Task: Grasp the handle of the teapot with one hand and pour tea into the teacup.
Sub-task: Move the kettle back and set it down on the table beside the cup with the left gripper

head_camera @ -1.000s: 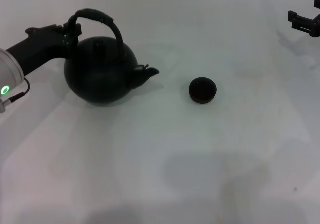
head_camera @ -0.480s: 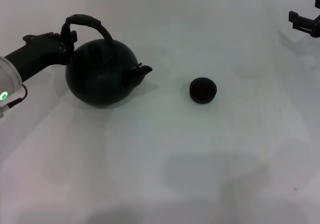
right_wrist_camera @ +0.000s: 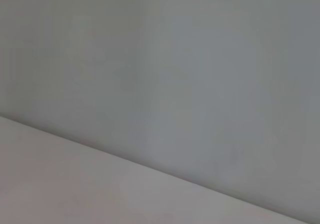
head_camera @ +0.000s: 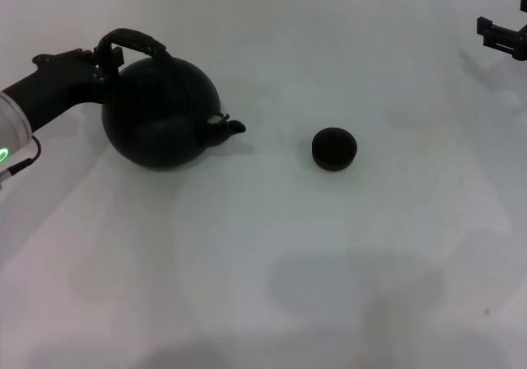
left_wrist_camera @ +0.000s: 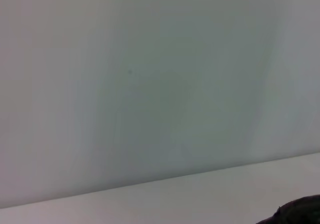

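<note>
My left gripper (head_camera: 105,56) is clamped on the handle (head_camera: 132,41) at its left end, far-left side of the white table (head_camera: 329,287); the teapot (head_camera: 160,114) has its spout (head_camera: 226,124) pointing right toward the teacup (head_camera: 333,149); can't tell if the pot's base touches the table. Teacup sits upright, well apart from the spout, approx. mid-table. My right gripper (head_camera: 502,38) is parked at the far right edge, away from both; it's open. Left wrist view: plain wall & a dark sliver at the corner; right wrist view: wall & table only.
</note>
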Controlling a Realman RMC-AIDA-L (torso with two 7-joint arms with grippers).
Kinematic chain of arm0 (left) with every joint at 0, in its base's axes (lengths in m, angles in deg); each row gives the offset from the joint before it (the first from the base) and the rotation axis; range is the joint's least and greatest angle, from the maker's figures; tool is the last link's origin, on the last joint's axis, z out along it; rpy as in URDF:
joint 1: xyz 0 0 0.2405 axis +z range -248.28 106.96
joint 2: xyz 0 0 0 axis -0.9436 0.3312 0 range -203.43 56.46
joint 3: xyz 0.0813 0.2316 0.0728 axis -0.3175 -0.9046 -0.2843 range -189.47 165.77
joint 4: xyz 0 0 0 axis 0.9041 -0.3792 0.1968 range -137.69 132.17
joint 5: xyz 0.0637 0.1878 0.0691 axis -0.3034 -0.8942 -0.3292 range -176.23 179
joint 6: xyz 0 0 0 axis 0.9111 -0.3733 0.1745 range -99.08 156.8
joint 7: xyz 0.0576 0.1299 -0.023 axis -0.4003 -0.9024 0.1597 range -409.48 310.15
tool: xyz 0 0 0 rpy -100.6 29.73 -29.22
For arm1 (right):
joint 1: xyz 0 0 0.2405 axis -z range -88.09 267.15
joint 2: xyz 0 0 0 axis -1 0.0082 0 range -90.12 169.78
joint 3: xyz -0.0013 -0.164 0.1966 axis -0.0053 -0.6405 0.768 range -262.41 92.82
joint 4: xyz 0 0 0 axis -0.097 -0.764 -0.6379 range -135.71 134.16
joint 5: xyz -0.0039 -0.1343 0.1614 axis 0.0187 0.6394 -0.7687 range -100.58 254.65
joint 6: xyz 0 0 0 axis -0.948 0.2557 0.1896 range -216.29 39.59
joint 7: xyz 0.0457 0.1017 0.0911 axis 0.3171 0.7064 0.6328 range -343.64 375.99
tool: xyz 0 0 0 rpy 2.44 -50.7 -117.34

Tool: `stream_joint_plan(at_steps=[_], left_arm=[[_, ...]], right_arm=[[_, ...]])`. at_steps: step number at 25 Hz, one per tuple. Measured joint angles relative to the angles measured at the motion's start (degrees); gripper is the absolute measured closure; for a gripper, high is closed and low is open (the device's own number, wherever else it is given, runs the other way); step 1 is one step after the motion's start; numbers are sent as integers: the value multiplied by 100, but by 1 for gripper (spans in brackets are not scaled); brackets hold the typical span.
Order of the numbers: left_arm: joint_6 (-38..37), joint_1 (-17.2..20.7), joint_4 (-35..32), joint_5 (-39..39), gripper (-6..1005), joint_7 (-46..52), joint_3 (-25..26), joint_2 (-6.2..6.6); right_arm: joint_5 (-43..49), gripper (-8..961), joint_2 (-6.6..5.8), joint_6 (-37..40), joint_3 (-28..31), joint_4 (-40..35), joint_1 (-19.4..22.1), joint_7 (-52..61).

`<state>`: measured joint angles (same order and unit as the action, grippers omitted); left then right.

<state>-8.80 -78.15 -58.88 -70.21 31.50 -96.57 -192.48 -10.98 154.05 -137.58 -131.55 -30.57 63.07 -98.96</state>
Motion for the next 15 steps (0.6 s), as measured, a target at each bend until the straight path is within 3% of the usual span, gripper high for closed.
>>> stream_joint_plan(at_steps=[6,15], left_arm=[[-3,-10,-5,2,864,-68,0,0],[19,-121,87,38,728,-48,1,-1]], right_arm=[[4,109,-8,39,0,0,0,0],[4,109,-25,78,0,0,-6,-32]])
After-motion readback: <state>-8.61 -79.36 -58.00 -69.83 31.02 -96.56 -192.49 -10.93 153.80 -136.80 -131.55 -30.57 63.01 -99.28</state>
